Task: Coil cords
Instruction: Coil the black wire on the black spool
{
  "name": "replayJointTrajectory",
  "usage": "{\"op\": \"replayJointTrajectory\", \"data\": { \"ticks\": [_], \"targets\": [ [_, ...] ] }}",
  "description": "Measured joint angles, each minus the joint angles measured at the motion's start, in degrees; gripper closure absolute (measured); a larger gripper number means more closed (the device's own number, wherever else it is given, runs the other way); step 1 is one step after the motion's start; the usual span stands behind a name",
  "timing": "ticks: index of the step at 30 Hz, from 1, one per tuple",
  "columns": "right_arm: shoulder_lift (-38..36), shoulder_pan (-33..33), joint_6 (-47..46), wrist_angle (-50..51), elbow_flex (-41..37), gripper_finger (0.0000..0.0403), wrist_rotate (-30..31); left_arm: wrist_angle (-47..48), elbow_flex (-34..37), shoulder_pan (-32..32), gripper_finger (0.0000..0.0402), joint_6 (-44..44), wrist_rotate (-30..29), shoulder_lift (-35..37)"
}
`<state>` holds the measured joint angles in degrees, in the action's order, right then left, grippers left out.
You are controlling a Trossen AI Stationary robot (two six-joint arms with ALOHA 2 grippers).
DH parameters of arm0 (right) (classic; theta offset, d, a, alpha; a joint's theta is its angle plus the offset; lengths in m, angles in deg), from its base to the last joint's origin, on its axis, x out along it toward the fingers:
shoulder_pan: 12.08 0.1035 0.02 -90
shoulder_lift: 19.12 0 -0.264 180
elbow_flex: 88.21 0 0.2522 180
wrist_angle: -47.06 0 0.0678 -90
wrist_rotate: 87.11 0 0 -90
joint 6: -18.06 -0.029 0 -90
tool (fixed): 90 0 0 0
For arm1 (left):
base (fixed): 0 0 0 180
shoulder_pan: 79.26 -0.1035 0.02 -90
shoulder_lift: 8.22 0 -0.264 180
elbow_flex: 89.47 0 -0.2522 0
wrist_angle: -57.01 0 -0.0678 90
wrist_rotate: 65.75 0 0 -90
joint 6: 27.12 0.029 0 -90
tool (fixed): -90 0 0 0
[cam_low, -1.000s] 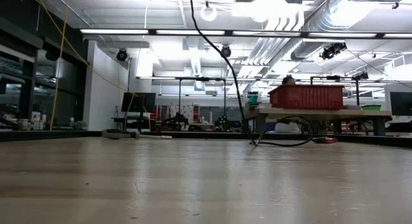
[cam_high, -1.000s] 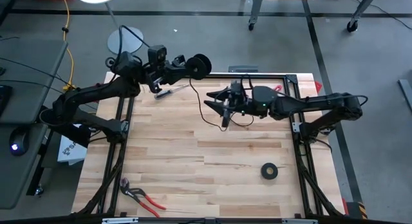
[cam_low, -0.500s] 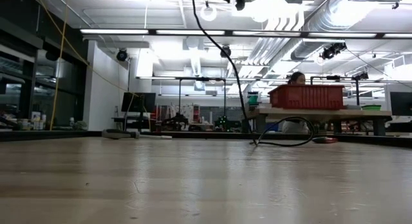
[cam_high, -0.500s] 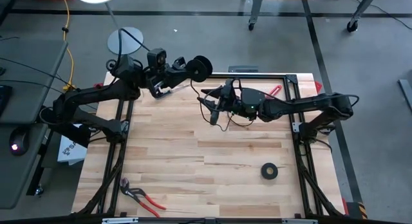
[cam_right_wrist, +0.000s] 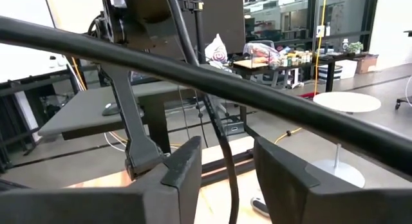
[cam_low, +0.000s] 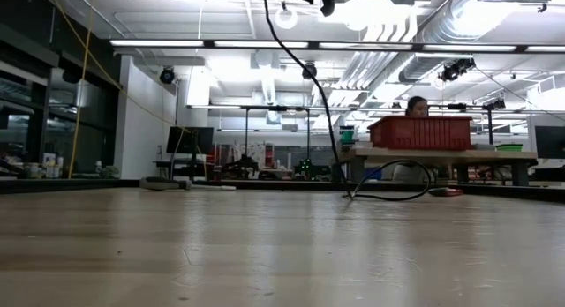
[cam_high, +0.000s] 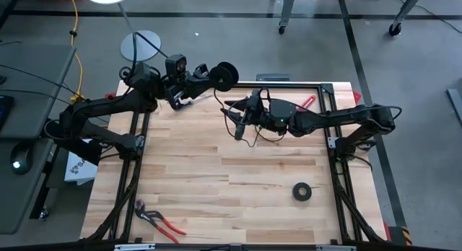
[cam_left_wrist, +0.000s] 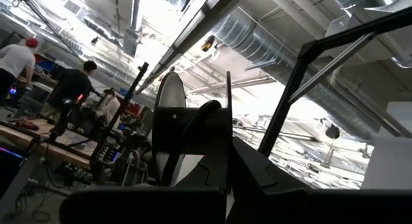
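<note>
Wooden table (cam_high: pixel 216 179), seen from above, with two dark arms reaching in from its left and right sides. Left gripper (cam_high: pixel 225 74): raised at the far edge left of centre, fingers closed on a black spool-like reel (cam_left_wrist: pixel 193 130) that the left wrist view shows between them. Right gripper (cam_high: pixel 240 122): over the far centre of the table, fingers (cam_right_wrist: pixel 183 163) parted to a middling gap with the cord (cam_right_wrist: pixel 225 166) running between them; whether the pads touch it cannot be told. The cord (cam_high: pixel 220 107), thin and black, runs from the left gripper across to the right gripper, and part of it lies in a loose loop on the wood just below the right arm; in the low view it hangs as one curved line (cam_low: pixel 305 69) from above down to a loop on the far table top. Other items: black tape roll (cam_high: pixel 302 192) near the right front; red-handled pliers (cam_high: pixel 159 219) at the near left; a person (cam_low: pixel 415 106) behind a red bin (cam_low: pixel 421 132) in the room beyond.
</note>
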<state>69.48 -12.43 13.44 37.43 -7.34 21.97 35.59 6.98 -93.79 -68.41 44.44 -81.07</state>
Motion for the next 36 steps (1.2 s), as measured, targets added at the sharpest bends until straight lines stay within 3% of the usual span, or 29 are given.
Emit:
{"op": "replayJointTrajectory", "data": {
  "ticks": [36],
  "targets": [
    [0.17,-0.54,-4.40,2.10,0.00,0.0297,-1.27,-2.42,0.05,0.00,0.0401,-1.52,0.24,-2.22]
  ]
}}
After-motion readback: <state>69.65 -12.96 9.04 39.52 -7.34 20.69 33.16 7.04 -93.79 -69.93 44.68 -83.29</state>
